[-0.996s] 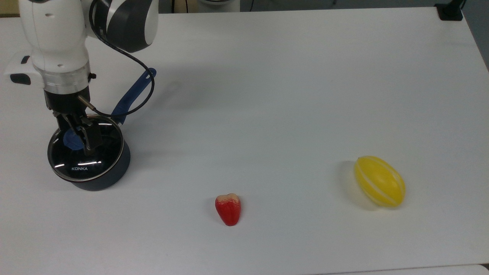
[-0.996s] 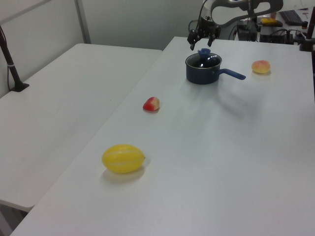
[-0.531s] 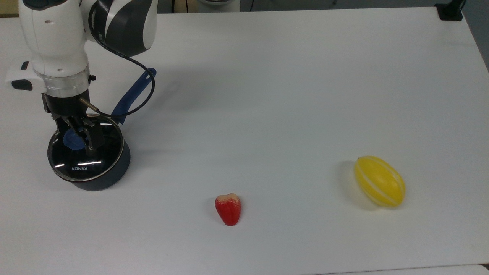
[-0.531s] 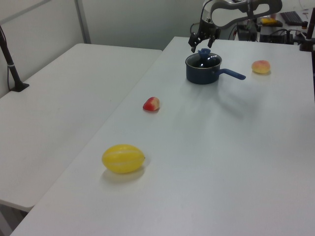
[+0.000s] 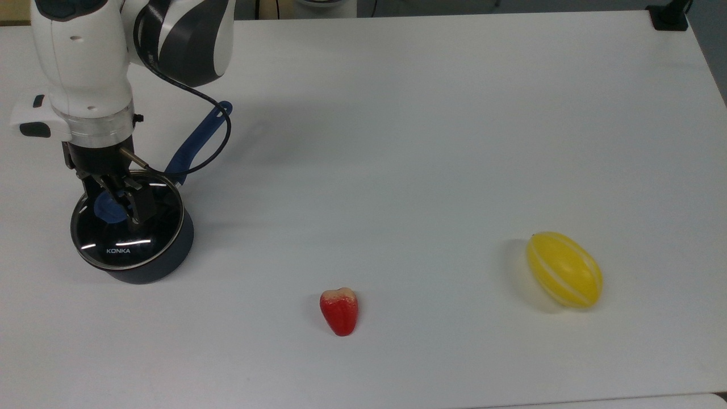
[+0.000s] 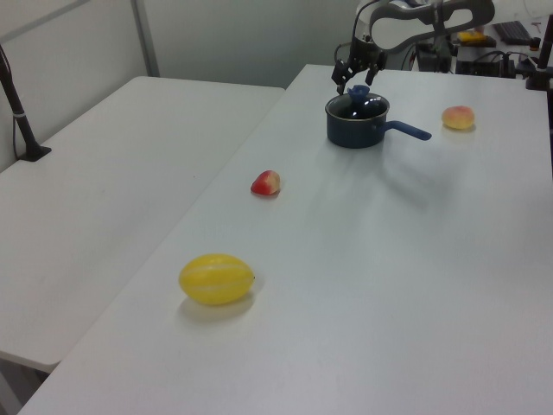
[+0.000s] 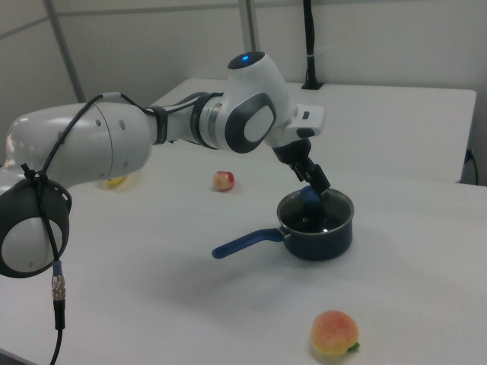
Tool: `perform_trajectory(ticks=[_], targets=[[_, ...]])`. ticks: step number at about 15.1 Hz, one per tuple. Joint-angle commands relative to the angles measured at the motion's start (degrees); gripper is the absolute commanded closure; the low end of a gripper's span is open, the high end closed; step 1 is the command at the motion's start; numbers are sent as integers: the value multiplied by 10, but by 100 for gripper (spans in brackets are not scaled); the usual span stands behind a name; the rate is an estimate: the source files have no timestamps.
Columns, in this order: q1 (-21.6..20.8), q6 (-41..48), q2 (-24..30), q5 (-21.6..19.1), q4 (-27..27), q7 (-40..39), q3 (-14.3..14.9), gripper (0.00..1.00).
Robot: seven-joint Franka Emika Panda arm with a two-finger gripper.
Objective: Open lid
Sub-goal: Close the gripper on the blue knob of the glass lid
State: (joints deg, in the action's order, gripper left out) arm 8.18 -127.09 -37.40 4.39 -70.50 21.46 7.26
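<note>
I read white "KONKA" lettering on the lid [image 5: 128, 227], which sits on the saucepan [image 5: 153, 261]. My gripper [image 5: 116, 204] hangs spread apart around the blue knob [image 5: 108, 209], grasping nothing.

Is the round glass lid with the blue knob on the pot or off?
On. The round glass lid sits flat on the dark saucepan, its metal rim matching the saucepan's top all round.

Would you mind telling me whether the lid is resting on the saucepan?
Touching. In the top view, the lid sits flat on the saucepan, its rim level on the pan's top with no gap.
</note>
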Motion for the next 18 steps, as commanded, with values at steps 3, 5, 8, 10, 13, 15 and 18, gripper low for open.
perform_trajectory(ticks=[3,5,8,10,13,15,18], targets=[[5,1,6,25,-12,-11,-6,0],[3,-3,6,26,-20,-9,-6,0],[2,-2,6,27,-22,-10,-6,3],[2,-2,7,29,-25,-11,-6,22],[3,-2,7,28,-25,-10,-6,51],[3,-2,9,28,-25,-11,-6,62],[2,-2,17,31,-27,-13,-6,64]])
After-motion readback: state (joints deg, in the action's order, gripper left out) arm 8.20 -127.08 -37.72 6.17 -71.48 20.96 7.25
